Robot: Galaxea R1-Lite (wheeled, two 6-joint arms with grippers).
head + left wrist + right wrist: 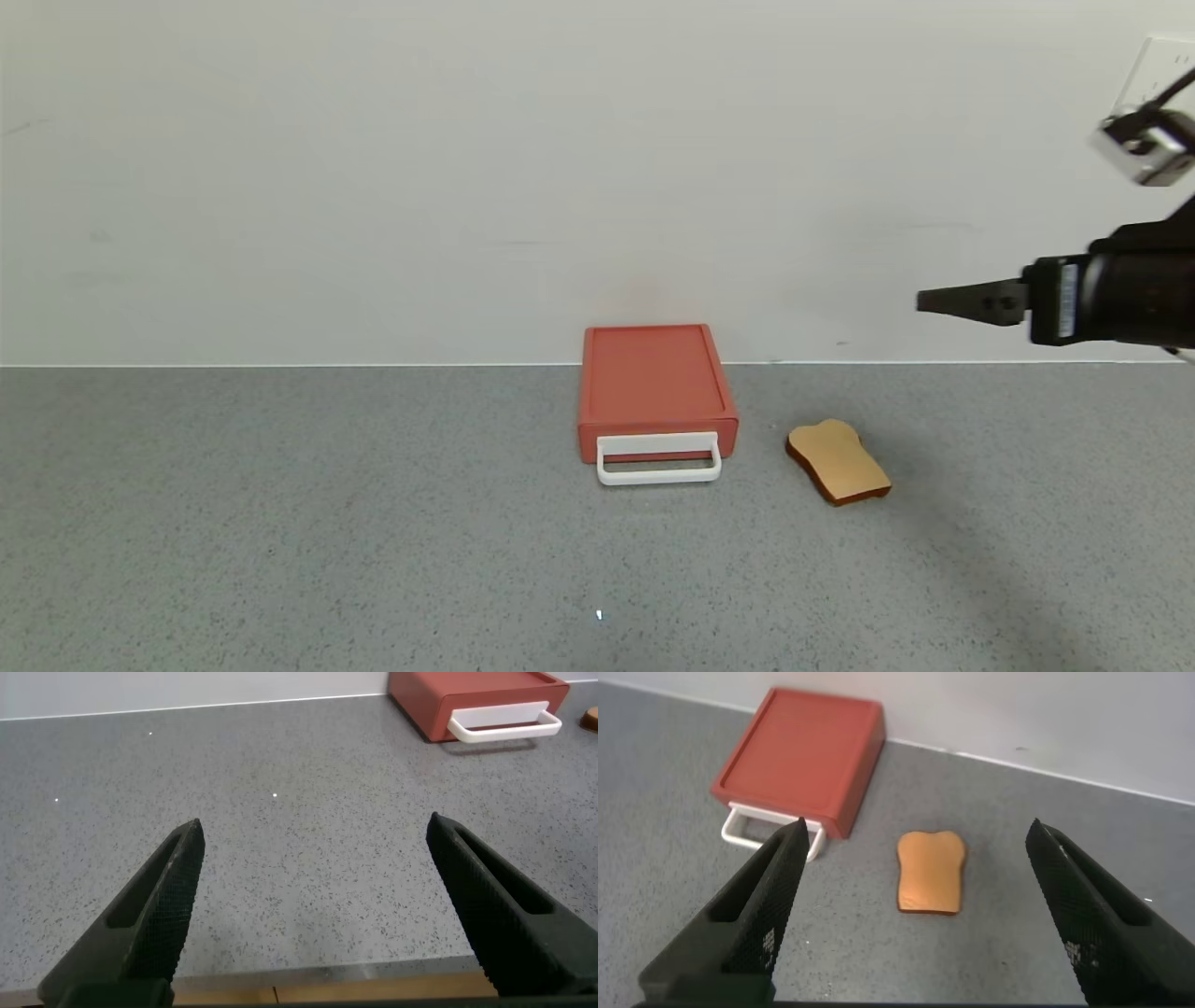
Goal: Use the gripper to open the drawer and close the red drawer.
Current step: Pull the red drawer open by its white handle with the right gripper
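Note:
The red drawer [653, 383] is a flat red box on the grey table near the back wall, its tray pushed in and its white loop handle [658, 460] facing me. My right gripper [934, 301] hangs high at the right, open and empty, well above and right of the drawer. In the right wrist view its open fingers [766, 905] frame the drawer [803, 756] and the bread slice. My left gripper [315, 821] is open and empty, well above the table's front edge, out of the head view; the drawer [467, 695] lies far from it.
A tan bread slice [837, 462] lies flat on the table just right of the drawer, also in the right wrist view [931, 871]. The white wall runs close behind the drawer. A wall socket [1158, 70] is at the upper right.

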